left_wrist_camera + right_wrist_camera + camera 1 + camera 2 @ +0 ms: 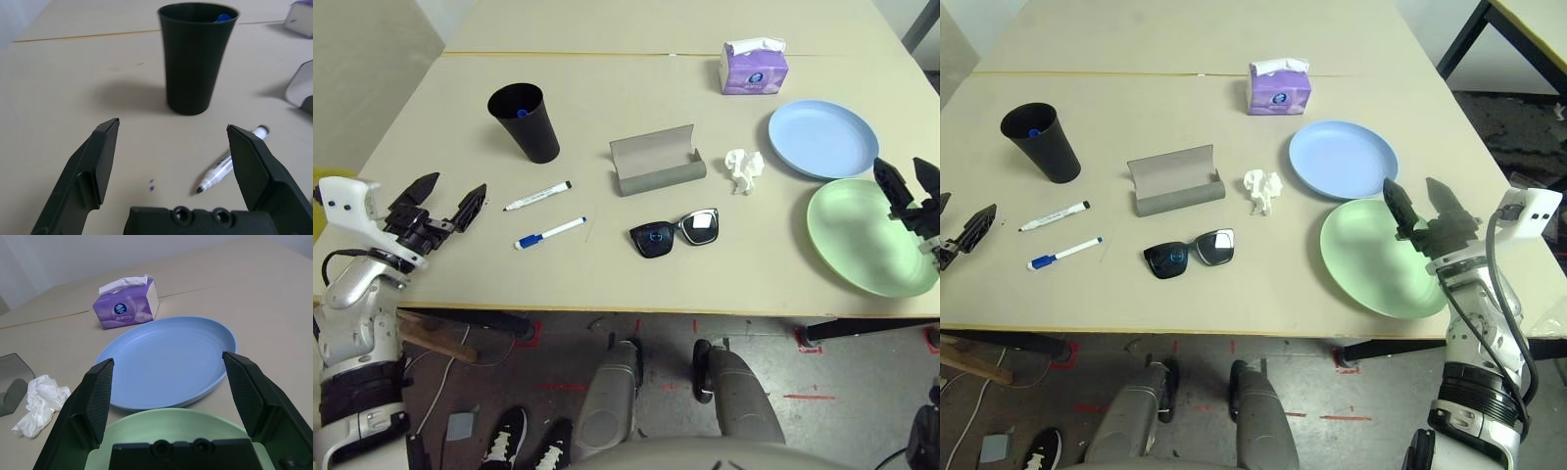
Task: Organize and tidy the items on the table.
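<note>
Both grippers, left (448, 207) and right (1417, 208), gape empty. Left sits just beside the black-capped marker (537, 196) on the bench (636, 274); best pinch it mid-barrel, then drop it into the cup (525, 121).

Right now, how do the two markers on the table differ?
The black-capped marker lies nearer the black cup; the blue-capped marker lies nearer the table's front edge. The black-capped marker's cap points toward the glasses case; the blue-capped marker's cap points toward the left gripper. Both are slim, white, lying flat, roughly parallel and apart.
</note>
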Available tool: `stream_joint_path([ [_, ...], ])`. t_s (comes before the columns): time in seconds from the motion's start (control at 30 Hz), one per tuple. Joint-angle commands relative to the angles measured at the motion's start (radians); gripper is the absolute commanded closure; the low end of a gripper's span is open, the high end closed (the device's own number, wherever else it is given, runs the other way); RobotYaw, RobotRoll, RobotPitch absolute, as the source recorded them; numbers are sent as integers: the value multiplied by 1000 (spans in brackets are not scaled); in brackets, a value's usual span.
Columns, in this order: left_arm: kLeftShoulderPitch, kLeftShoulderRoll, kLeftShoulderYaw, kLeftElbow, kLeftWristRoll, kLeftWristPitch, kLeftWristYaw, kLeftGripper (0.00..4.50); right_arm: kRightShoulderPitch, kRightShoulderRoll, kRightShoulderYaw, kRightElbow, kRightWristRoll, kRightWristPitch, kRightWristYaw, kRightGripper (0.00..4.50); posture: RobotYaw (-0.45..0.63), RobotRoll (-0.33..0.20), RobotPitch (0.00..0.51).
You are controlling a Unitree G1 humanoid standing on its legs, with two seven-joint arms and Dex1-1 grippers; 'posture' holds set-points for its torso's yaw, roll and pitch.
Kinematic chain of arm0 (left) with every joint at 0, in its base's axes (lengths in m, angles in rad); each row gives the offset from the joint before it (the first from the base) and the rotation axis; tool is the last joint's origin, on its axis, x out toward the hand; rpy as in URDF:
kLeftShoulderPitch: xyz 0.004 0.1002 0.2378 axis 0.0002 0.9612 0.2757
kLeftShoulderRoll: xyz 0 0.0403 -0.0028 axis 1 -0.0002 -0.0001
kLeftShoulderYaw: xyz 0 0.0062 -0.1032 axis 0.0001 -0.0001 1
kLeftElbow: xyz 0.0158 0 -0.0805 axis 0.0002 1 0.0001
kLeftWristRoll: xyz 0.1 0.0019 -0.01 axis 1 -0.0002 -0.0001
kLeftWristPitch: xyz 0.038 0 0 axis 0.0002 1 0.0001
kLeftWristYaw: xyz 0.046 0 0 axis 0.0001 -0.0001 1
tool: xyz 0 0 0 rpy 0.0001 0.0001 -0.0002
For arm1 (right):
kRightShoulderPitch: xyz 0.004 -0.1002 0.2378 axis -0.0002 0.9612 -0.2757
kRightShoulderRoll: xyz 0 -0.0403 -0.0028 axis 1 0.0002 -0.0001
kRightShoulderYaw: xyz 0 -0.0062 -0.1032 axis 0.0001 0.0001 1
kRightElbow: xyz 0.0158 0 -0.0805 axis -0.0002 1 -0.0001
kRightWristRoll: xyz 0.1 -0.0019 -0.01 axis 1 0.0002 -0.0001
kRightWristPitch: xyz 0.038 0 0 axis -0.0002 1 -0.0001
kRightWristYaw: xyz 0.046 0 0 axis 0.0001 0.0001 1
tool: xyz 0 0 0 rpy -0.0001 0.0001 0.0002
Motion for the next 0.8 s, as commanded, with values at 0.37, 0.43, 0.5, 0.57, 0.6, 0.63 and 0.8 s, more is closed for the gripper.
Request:
stream_joint_path([
  [0.37, -59, 55, -169, 40, -11, 7, -376, 22, 21, -29, -16, -9, -2, 5, -1, 0, -15, 0, 256],
  [0.43, -70, 56, -199, 41, -7, -3, -429, 22, 24, -31, -16, -12, -2, 7, -4, 0, -25, 0, 255],
  [0.5, -86, 56, -229, 46, -3, -17, -481, 22, 30, -34, -19, -18, -6, 21, -24, 0, -39, 0, 254],
  [0.57, -100, 56, -252, 53, 1, -24, -519, 22, 39, -38, -27, -26, -5, 63, -70, 0, -54, 0, 253],
  [0.6, -115, 54, -265, 67, 7, -31, -536, 22, 42, -41, -39, -33, -12, 92, -125, 0, -63, 0, 253],
  [0.63, -122, 53, -273, 75, 11, -36, -547, 22, 45, -44, -49, -39, -16, 112, -162, 0, -74, 0, 254],
  [0.8, -192, 43, -296, 151, 31, -65, -570, 22, 107, -114, -120, -211, -31, 321, -371, 0, -116, 0, 257],
])
